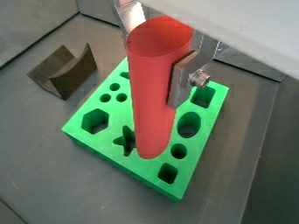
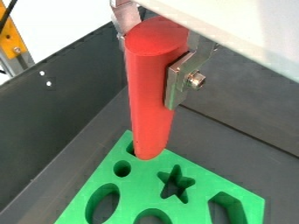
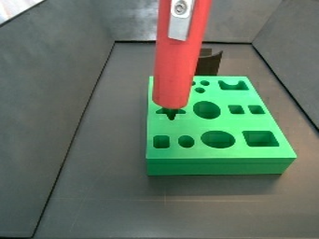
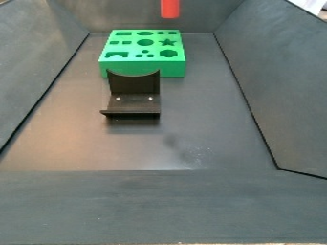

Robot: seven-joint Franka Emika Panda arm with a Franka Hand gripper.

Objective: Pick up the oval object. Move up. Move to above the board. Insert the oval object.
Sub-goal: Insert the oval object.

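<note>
One gripper [image 2: 155, 74] pinches one red peg [image 1: 156, 87] upright over one green board [image 3: 219, 131], upper centre, beside one dark arch block [image 4: 132, 99].

A dark fixture [image 4: 132, 96] stands on the matte grey floor [image 4: 141, 201] of a bin with sloping dark walls [image 4: 32, 86]. Its upright face has a curved notch cut in the top edge, seen in a wrist view [image 1: 65, 70]. It is well apart from the hand [image 1: 162, 52], which hangs high above the floor. A pale scuff [image 4: 192, 153] marks the floor. A yellow frame [image 2: 10, 39] shows beyond one wall.
</note>
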